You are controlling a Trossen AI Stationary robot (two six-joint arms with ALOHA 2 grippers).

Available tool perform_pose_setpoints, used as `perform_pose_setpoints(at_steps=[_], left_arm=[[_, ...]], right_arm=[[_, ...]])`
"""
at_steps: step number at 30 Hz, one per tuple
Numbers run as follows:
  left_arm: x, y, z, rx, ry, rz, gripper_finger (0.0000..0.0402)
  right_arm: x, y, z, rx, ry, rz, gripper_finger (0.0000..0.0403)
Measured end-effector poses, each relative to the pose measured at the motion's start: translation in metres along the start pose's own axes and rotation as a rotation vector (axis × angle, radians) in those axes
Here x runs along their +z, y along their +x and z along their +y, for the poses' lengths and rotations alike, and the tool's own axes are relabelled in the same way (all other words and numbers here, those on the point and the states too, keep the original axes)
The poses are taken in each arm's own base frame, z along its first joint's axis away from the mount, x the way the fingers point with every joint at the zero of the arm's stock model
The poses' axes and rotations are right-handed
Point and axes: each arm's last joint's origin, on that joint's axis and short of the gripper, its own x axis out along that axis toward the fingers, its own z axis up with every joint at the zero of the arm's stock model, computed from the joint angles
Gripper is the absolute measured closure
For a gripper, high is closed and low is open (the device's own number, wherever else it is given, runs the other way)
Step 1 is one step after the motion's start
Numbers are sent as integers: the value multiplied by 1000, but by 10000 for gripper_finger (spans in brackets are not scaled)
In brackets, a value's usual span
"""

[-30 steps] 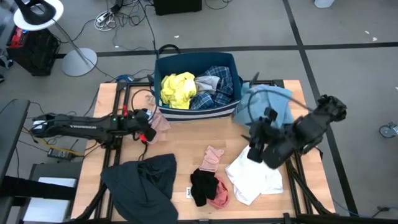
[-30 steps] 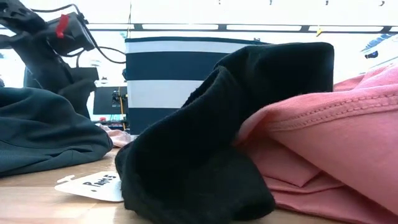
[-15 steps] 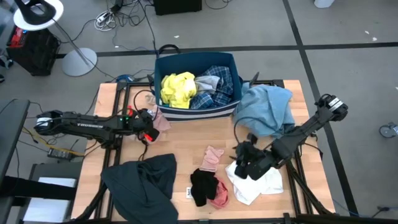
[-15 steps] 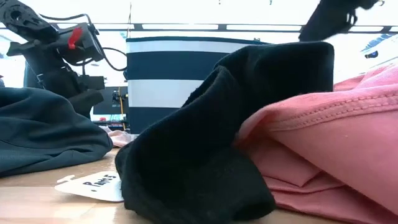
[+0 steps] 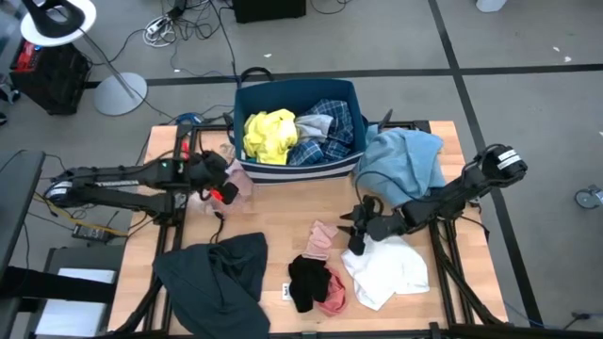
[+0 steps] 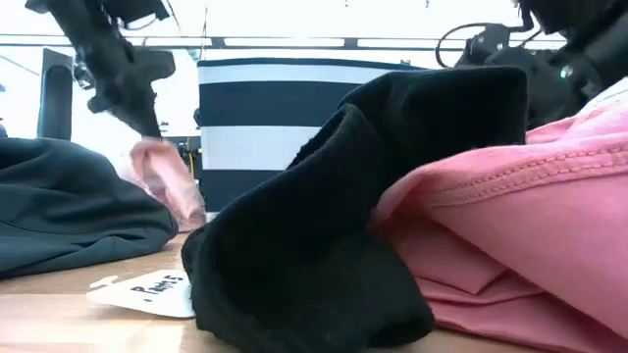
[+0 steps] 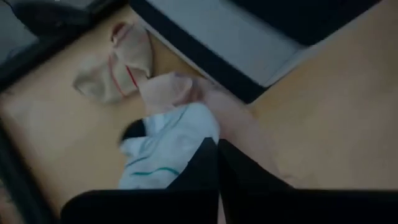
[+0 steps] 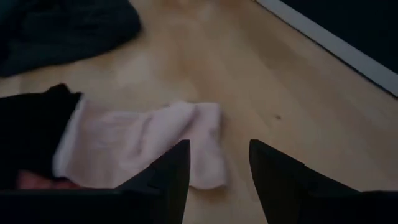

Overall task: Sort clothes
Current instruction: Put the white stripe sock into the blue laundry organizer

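L gripper (image 5: 224, 191) is at the left front corner of the striped bin (image 5: 283, 173), fingers pinched together on a pale pink cloth (image 6: 165, 180); low view shows that cloth hanging off the table, beside the bin's wall.

R gripper (image 5: 355, 233) is low over the table centre w/ fingers spread apart, nothing between them. A small pink garment (image 5: 323, 239) lies flat just ahead of its tips, not touching in the wrist view. White garment (image 5: 388, 271) sits right beside/under the R arm; light blue top (image 5: 403, 162) is behind it, by the bin's right corner.

Black piece (image 5: 305, 281) overlaps a salmon one (image 5: 333, 295) near the front edge. Dark grey garment (image 5: 215, 275) front left. Yellow (image 5: 268, 134) and plaid (image 5: 330, 127) pieces are in the bin.
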Motion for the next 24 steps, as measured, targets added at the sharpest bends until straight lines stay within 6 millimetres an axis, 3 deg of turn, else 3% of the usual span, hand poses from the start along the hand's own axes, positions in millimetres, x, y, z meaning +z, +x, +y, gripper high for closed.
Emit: perform_pose_setpoints(at_steps=[7, 17, 24], left_arm=[[25, -36, -5, -93, -16, -46, 401], [19, -41, -15, -193, -30, 0, 396], [17, -30, -27, -168, 15, 53, 380]], right_arm=[[-11, 5, -14, -32, 2, 7, 240], [-31, 22, -7, 25, -27, 83, 244], [-39, 32, -4, 70, -15, 88, 246]])
